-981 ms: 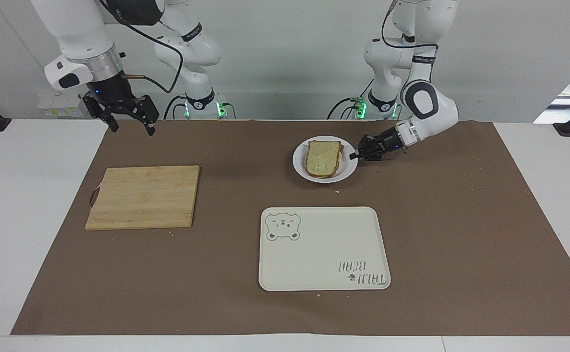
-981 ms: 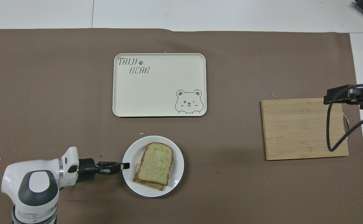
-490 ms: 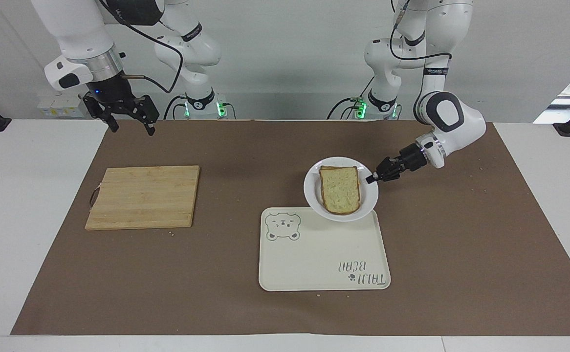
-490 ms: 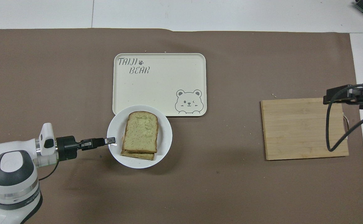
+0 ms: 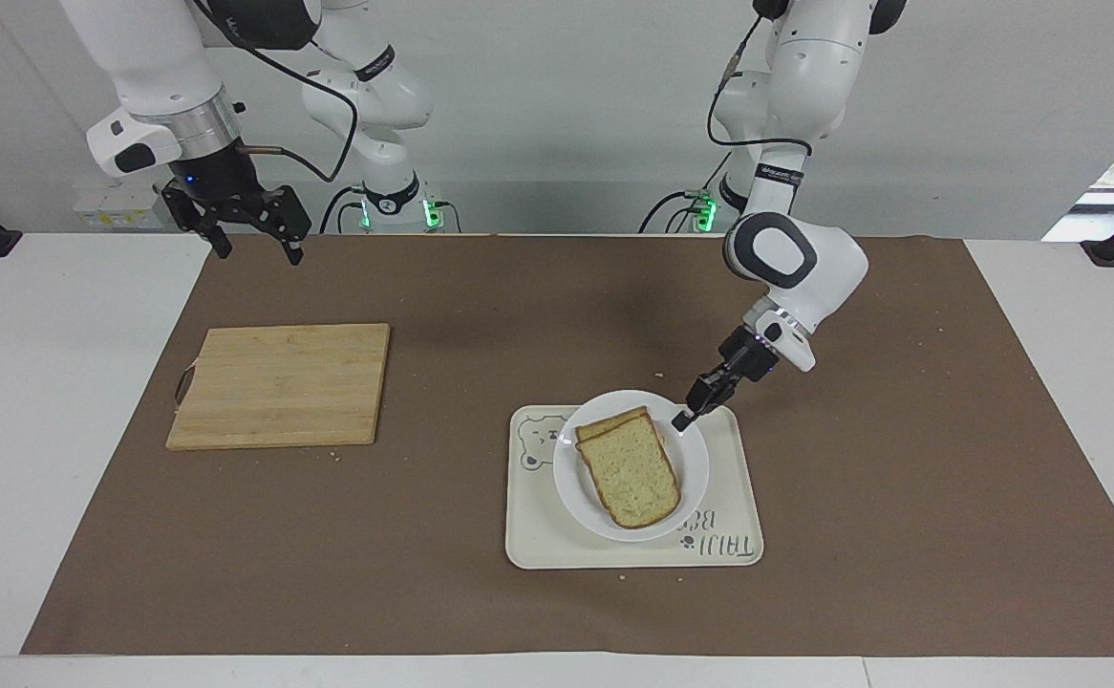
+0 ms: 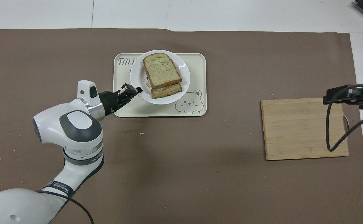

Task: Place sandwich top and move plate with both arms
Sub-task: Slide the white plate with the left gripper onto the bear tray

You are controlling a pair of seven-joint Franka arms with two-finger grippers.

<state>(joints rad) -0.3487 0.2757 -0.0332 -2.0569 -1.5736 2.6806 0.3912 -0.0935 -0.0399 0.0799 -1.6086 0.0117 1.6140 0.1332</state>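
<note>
The white plate (image 5: pixel 694 457) carries a sandwich. The plain toasted sandwich top (image 5: pixel 630 472) lies on a lower slice whose edge sticks out toward the robots. My left gripper (image 5: pixel 683 419) is shut on the plate's rim at the side toward the left arm's end. It holds the plate over the cream bear tray (image 5: pixel 538 547), where the plate casts a shadow. In the overhead view the plate (image 6: pixel 185 73), sandwich top (image 6: pixel 161 70) and left gripper (image 6: pixel 136 91) show over the tray (image 6: pixel 197 63). My right gripper (image 5: pixel 259 250) is open and empty, waiting in the air at the right arm's end.
A wooden cutting board (image 5: pixel 280 382) lies bare toward the right arm's end, also in the overhead view (image 6: pixel 303 129). A brown mat (image 5: pixel 901 478) covers the table, with a few crumbs on it.
My left gripper has carried the plate with the sandwich away from the robots, from the mat to over the tray. The right arm has not moved.
</note>
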